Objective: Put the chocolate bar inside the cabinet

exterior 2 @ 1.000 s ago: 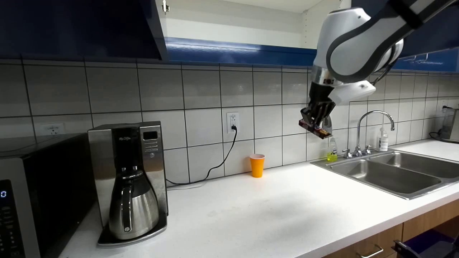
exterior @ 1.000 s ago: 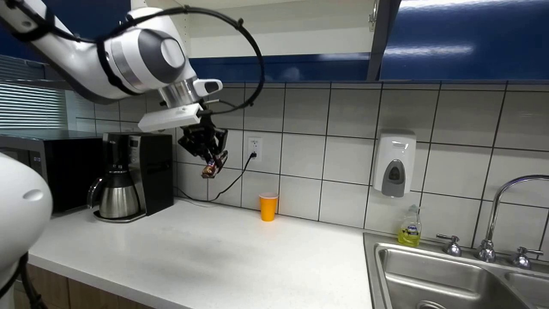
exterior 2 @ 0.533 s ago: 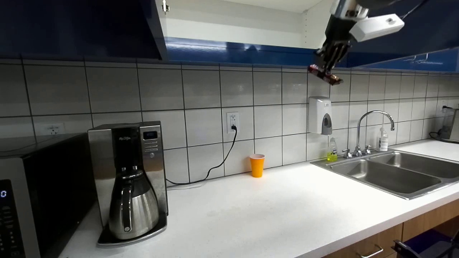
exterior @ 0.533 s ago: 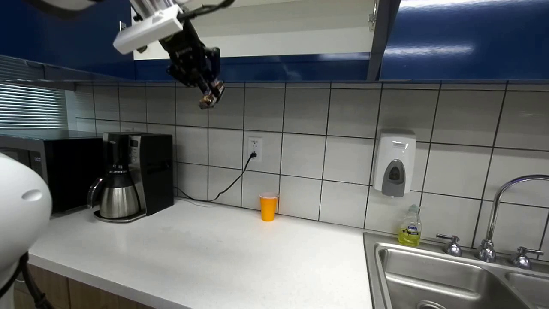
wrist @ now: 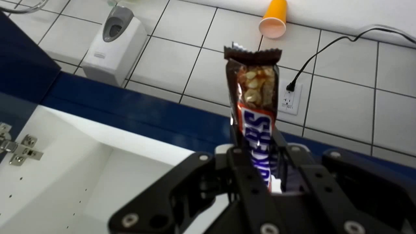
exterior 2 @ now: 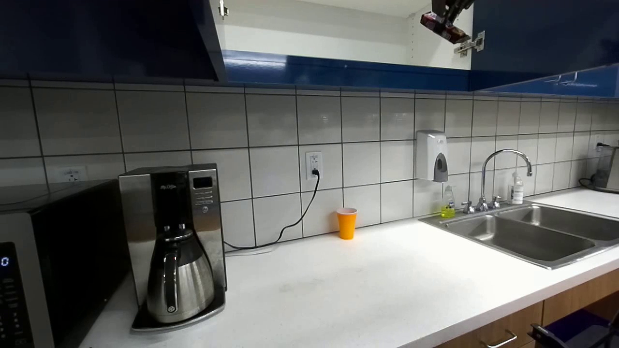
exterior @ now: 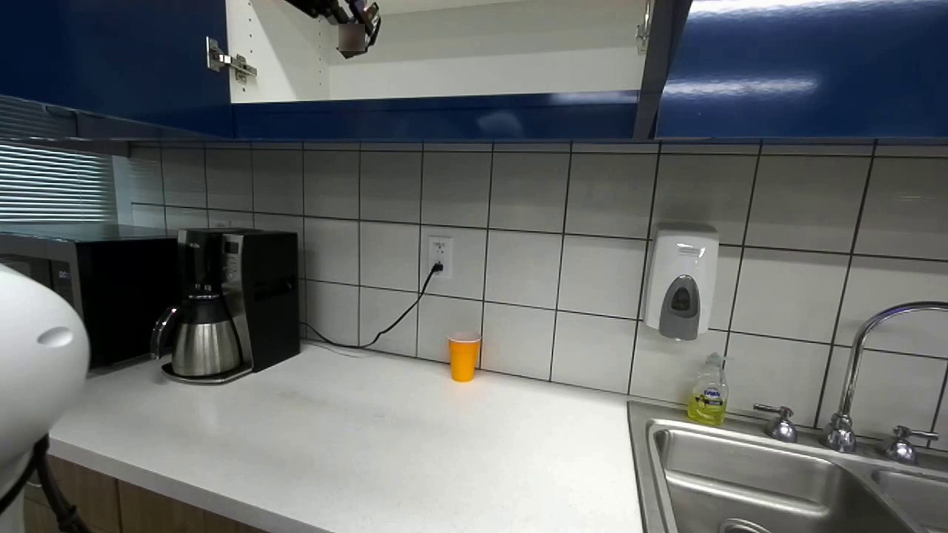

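Slanting lengthwise, one end lower, the chocolate bar (exterior 2: pixel 445 29) is clamped in the pincer (wrist: pixel 256 136).

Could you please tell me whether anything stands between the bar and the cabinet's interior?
Nothing visible does. The gripper holds the bar at the open front of the cabinet, whose doors stand open; the blue lower edge shows below the bar in both exterior views.

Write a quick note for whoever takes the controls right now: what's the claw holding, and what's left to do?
Gripper: closed on the chocolate bar, one end jutting out.
Cabinet: open; the bar is held up at its opening, not set down inside.
Done: bar gripped and up at cabinet height.
Left: probably move it inside, set it down, let go, back out.
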